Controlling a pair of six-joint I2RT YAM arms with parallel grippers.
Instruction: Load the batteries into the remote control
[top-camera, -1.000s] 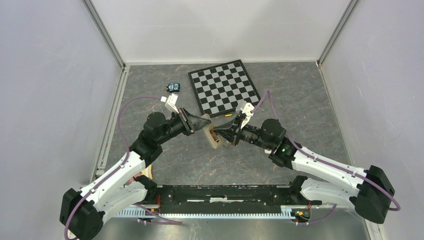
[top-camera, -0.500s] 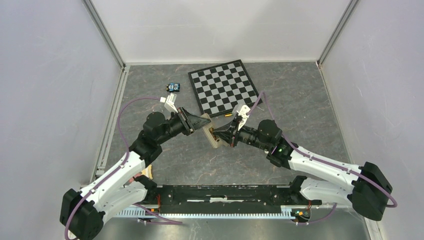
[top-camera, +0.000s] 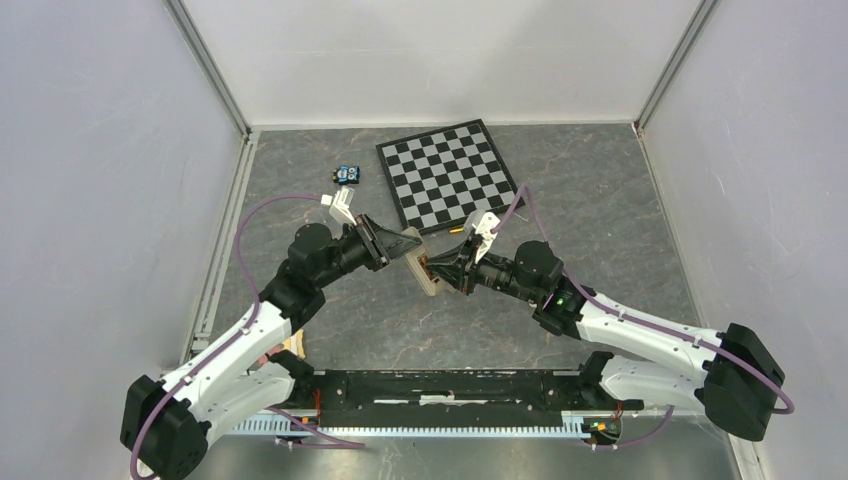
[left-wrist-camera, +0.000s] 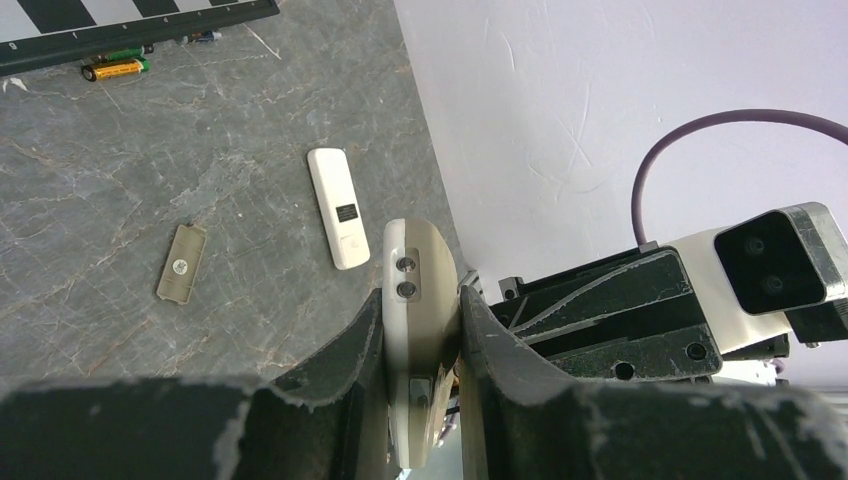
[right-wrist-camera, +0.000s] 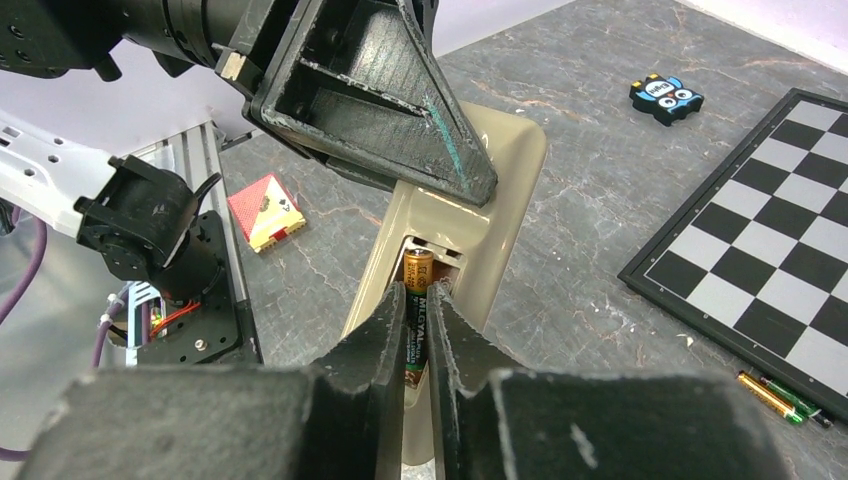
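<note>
My left gripper (top-camera: 412, 247) is shut on the remote control (left-wrist-camera: 420, 260) and holds it on edge above the table. The remote's tan back (right-wrist-camera: 500, 190) faces my right gripper (right-wrist-camera: 418, 292), its battery bay open. A battery (right-wrist-camera: 417, 285), dark with a gold end, lies in the bay, just beyond the tips of the right fingers; both fingers lie against it. In the top view the two grippers meet at the remote (top-camera: 428, 272). Two more batteries (right-wrist-camera: 775, 395), one gold and one green, lie by the chessboard edge.
A chessboard (top-camera: 447, 172) lies at the back centre, a small blue and black toy (top-camera: 347, 174) to its left. A plain white slab (left-wrist-camera: 338, 207) and a tan cover (left-wrist-camera: 181, 262) lie on the table. A red card (right-wrist-camera: 264, 210) sits near the arm bases.
The right arm has sunk slightly over the last second, keeping its gripper up against the remote. The left arm and remote have stayed put.
</note>
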